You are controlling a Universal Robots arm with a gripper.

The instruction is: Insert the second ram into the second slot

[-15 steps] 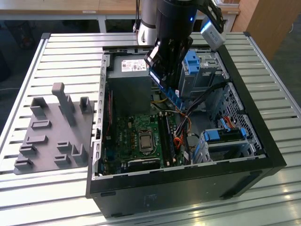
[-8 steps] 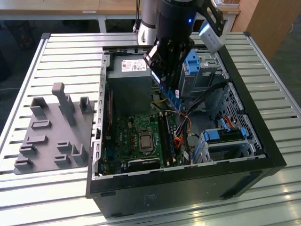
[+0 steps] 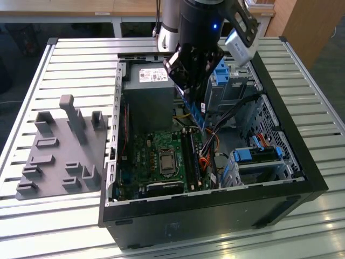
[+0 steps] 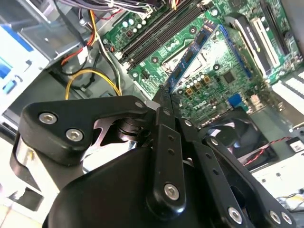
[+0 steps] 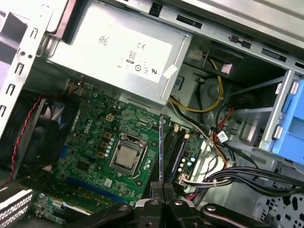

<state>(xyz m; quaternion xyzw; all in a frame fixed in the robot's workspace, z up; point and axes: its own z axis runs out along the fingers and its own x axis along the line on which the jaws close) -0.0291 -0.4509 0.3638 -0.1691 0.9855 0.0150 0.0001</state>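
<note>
Slatted table (image 3: 54,59) holds open case (image 3: 294,162); fingers (image 5: 156,190) pinch second ram (image 4: 194,54) above motherboard (image 3: 156,156).

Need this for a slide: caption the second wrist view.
Gripper clamps the second ram over the motherboard, not yet seated.

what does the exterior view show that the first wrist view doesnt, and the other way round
Exterior view, not the first wrist view: the grey fixture block on the slatted table, on the exterior view's left of the case. First wrist view, not the exterior: the case fan and the second ram seen edge-on. Both: the gripper shut on the second ram above the motherboard, and the power supply.
</note>
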